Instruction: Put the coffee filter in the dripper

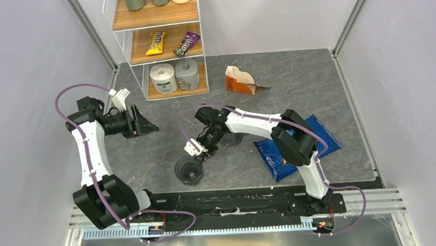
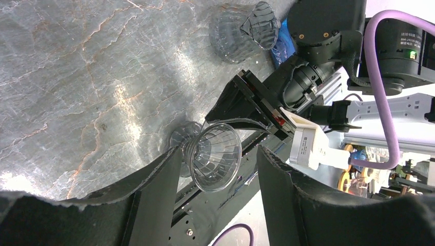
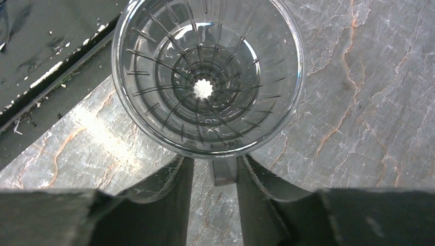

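Right wrist view alone shows right jaws apart, straddling the handle point(image 3: 224, 172) of the dripper point(image 3: 154, 110); left jaws gape empty.

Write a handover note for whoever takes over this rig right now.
Left gripper: open, empty, off to the left.
Right gripper: fingers straddle the handle of the dripper; grip unclear.
Dripper: upright near the front edge, empty.
Filter: none loose in view; filter packet lies at the back.
Done: nothing yet. Left: fetch a filter, seat it in the dripper.
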Robot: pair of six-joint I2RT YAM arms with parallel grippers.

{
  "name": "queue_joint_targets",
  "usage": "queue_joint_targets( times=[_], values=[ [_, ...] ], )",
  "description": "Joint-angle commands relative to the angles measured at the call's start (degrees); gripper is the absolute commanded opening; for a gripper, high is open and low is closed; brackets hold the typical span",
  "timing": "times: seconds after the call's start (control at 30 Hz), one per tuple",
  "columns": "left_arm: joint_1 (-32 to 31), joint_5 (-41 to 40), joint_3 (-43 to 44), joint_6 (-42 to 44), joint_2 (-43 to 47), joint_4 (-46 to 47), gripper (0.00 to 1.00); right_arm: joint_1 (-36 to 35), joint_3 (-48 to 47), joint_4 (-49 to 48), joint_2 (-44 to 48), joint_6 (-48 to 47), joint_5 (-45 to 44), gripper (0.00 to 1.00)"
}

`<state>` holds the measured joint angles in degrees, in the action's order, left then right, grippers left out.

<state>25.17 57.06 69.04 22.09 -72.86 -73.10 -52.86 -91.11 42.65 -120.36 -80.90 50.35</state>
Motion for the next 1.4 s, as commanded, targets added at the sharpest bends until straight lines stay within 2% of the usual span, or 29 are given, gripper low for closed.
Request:
queue_joint_targets(
  times=[0.0, 0.13, 0.3, 0.47, 0.7, 0.83, 0.87, 0.93, 1.1, 1.37],
  values=[
    [0.38, 1.18, 0.68, 0.65, 0.13, 0.86, 0.63, -0.84, 2.56, -6.76, 4.39, 7.53, -0.59, 0.39],
    [0.43, 1.38, 0.66, 0.75, 0.09, 0.83, 0.63, -0.85, 5.32, -10.75, 6.47, 12.00, -2.28, 0.27],
    [0.36, 1.82, 0.84, 0.94, -0.36, 0.91, 0.63, -0.84, 9.20, -16.24, 11.32, 20.99, -4.51, 0.00],
    [0.39, 3.25, 1.10, 0.40, -0.85, 1.24, 0.63, 0.31, 13.86, -23.58, 18.80, 32.69, -8.41, 0.00],
    [0.28, 3.23, 3.00, -1.95, 0.35, 3.56, 0.65, 8.13, 12.28, -23.99, 27.95, 46.76, -13.16, 0.00],
    [-0.02, 0.90, 4.15, -4.43, 1.88, 6.50, 0.72, 13.90, 11.90, -20.43, 32.67, 48.46, -16.13, 0.00],
    [-0.27, 0.47, 4.41, -5.02, 2.21, 7.06, 0.80, 15.50, 12.01, -19.54, 34.04, 48.91, -16.82, 0.00],
    [-0.83, 0.01, 4.95, -6.00, 2.70, 7.93, 0.89, 18.21, 13.05, -18.22, 36.05, 50.15, -18.19, 0.00],
    [-5.30, -2.24, 6.02, -7.82, 3.19, 9.29, 0.91, 22.53, 14.46, -14.56, 39.02, 53.23, -19.10, 0.00],
    [-11.57, -5.42, 5.37, -13.12, 4.48, 14.11, 0.93, 22.74, 21.08, -15.64, 43.06, 57.29, -19.81, 0.00]
  ],
)
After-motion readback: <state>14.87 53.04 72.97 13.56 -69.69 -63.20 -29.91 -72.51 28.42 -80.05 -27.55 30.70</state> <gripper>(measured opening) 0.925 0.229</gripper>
